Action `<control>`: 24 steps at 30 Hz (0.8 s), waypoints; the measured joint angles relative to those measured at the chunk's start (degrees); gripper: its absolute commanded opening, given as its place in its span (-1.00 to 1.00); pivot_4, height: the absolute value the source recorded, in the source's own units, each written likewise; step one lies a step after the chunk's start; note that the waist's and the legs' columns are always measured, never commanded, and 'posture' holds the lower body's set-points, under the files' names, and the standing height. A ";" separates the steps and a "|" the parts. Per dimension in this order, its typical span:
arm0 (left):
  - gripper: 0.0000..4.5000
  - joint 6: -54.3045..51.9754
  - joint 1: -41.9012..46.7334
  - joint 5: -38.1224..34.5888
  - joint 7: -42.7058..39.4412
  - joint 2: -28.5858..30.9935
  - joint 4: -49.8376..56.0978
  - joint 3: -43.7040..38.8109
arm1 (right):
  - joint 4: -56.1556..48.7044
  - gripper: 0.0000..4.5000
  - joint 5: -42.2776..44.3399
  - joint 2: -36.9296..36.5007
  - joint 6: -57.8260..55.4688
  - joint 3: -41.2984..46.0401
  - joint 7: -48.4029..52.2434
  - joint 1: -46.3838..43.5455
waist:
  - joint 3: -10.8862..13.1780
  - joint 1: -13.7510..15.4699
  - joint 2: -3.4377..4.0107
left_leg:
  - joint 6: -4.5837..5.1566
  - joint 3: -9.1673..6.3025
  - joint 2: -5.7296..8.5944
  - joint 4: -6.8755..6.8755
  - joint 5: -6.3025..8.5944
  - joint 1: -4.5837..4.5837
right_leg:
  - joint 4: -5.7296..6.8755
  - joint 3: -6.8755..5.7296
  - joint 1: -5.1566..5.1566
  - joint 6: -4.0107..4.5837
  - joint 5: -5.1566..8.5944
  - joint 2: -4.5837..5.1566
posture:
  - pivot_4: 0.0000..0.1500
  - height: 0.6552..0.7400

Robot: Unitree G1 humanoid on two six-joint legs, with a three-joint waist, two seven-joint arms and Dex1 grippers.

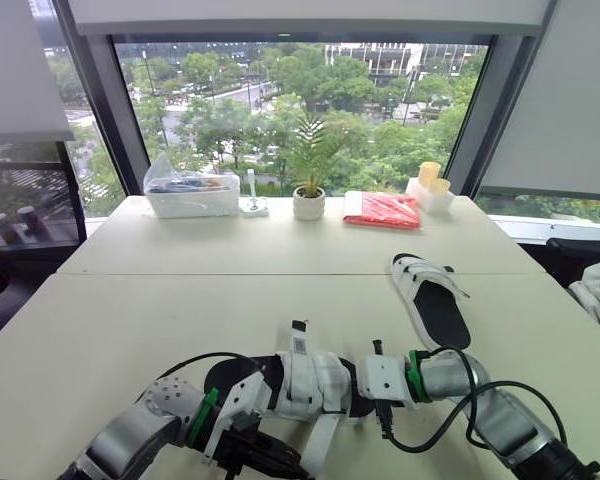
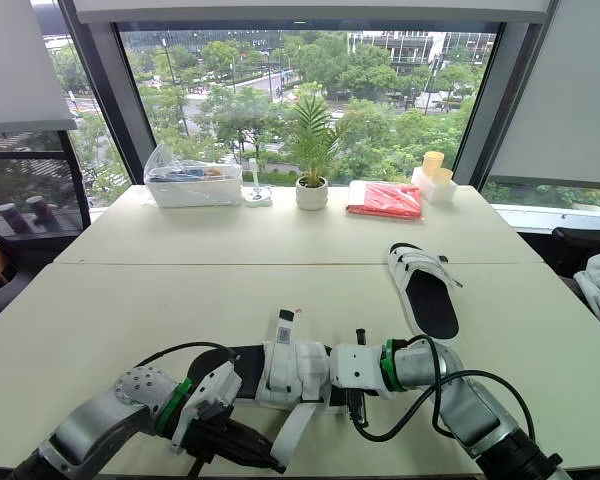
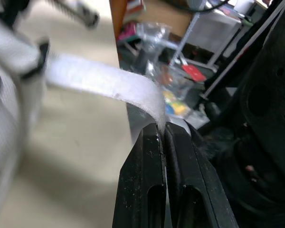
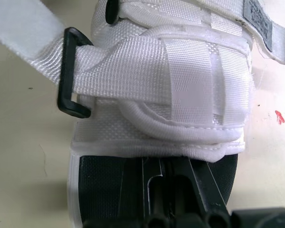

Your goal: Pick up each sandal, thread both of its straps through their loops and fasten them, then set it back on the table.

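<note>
Now the sandal [image 1: 305, 385], left of the other sandal [image 1: 430, 300] and nearer me, is in hand: my right gripper [image 4: 165, 164] clamps its black sole [image 4: 102, 185], my left gripper [image 3: 164, 137] pinches the woven white strap [image 3: 109, 83]. That strap seems already fed through the black rectangular loop [image 4: 69, 71], so next I'd fold it back taut and press it down.

Bright overcast daylight from the window [image 1: 300, 100] beyond the table [image 1: 130, 320]; tabletop evenly lit; soft, faint shadows beside the near sandal [image 4: 180, 71]; room below the table edge dimmer
</note>
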State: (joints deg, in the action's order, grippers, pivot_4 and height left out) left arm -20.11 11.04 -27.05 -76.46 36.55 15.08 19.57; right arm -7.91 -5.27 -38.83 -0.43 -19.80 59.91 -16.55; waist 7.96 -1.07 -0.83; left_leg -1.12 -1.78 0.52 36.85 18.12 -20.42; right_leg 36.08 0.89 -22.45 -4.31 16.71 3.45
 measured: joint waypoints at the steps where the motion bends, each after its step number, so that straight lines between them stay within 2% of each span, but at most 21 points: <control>1: -0.97 1.51 0.31 0.22 0.01 -0.79 -0.78 -0.29 | 0.21 -1.00 0.00 0.03 0.15 0.01 0.00 -0.03 | 0.00 0.03 0.00 | 0.00 0.00 0.00 0.01 0.00 0.02 | 0.00 0.00 0.03 0.00 0.00 0.00 | 1.00 1.00; 5: -0.97 5.94 2.98 0.55 0.54 -4.56 -4.57 -1.29 | 0.63 -1.00 0.00 0.13 0.43 0.01 0.00 -0.18 | 0.01 0.10 -0.03 | 0.00 0.01 -0.02 0.09 0.00 0.02 | 0.01 -0.02 0.04 0.00 0.00 0.00 | 1.00 1.00; 12: -0.97 6.88 9.61 -0.05 -0.01 -8.12 -10.74 -3.78 | 1.01 -1.00 0.00 0.44 0.90 0.00 -0.04 -0.30 | 0.01 -0.07 -0.07 | 0.00 0.03 -0.04 0.12 0.00 0.02 | 0.04 -0.07 0.03 -0.02 -0.02 0.00 | 1.00 1.00; 19: -0.97 -7.97 19.73 -5.70 -6.40 -7.32 -21.51 -4.94 | 1.48 -1.00 0.00 0.75 1.26 -0.07 -0.21 -0.60 | 0.08 -0.13 -0.15 | 0.01 0.02 -0.04 0.19 -0.01 0.02 | 0.11 -0.16 0.02 -0.04 -0.03 -0.03 | 1.00 1.00; 24: -0.97 -15.53 26.05 -6.45 -8.38 -11.50 -30.70 -4.90 | 1.82 -1.00 -0.03 0.82 1.48 -0.24 -0.27 -0.94 | 0.10 -0.14 -0.19 | 0.01 0.02 -0.04 0.26 -0.01 0.01 | 0.12 -0.19 0.04 -0.21 -0.12 -0.09 | 1.00 1.00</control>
State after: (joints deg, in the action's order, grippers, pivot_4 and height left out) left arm -35.63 37.08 -33.50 -84.83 25.06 -15.62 14.67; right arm -6.09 -5.29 -38.01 1.05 -20.04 59.64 -17.49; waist 8.07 -1.21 -1.02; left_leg -1.11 -1.76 0.48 37.12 18.12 -20.41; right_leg 36.20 0.70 -22.41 -4.51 16.58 3.36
